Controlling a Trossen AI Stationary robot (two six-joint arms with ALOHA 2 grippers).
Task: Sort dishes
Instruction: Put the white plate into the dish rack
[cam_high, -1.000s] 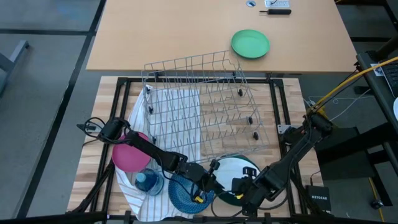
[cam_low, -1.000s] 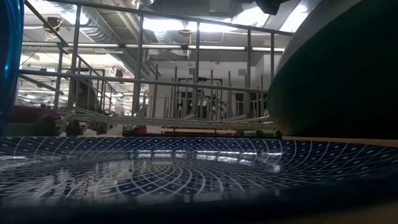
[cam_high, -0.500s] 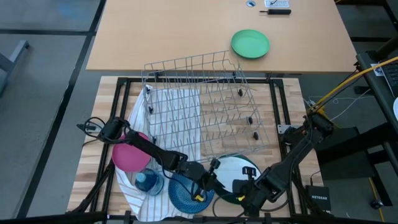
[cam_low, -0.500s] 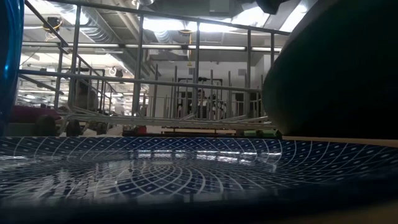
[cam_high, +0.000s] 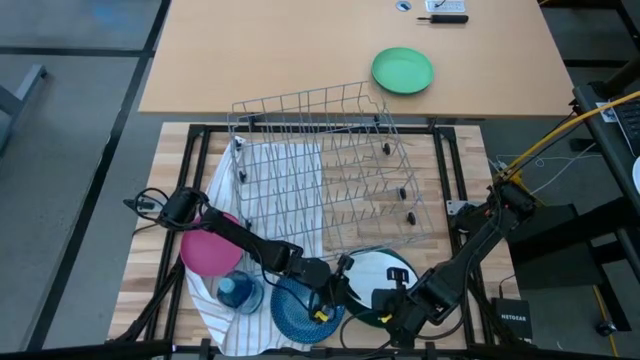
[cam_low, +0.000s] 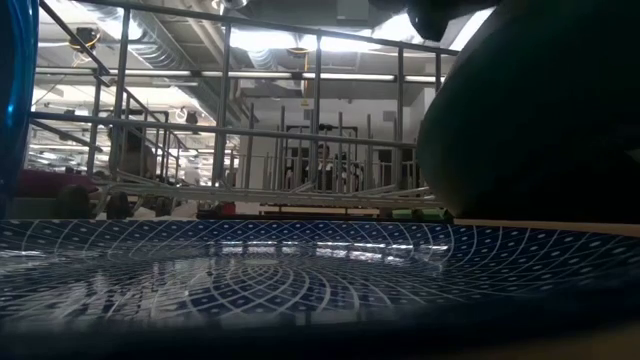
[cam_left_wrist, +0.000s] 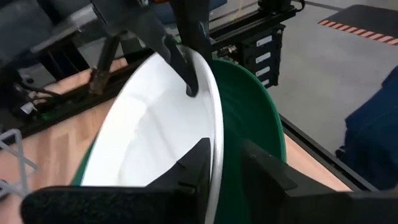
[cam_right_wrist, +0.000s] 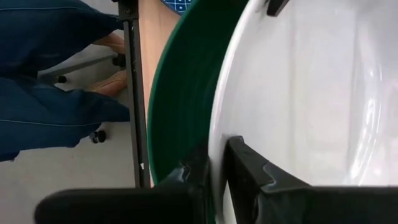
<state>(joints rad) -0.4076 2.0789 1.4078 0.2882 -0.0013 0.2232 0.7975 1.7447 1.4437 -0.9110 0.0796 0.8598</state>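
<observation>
The right gripper pinches the white plate (cam_high: 378, 272) at the bench's near edge: left gripper (cam_left_wrist: 219, 163) fingers stand open around one rim, right gripper (cam_right_wrist: 214, 163) fingers clamp the opposite rim, plate tilted beside the blue plate (cam_high: 300, 310), rack (cam_high: 325, 160) behind.

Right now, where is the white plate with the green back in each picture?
High view: white plate near bottom, right of the blue plate.
Low view: dark back, right side.
Left wrist view: centre.
Right wrist view: right half.
Shared landmark: its green back.
</observation>
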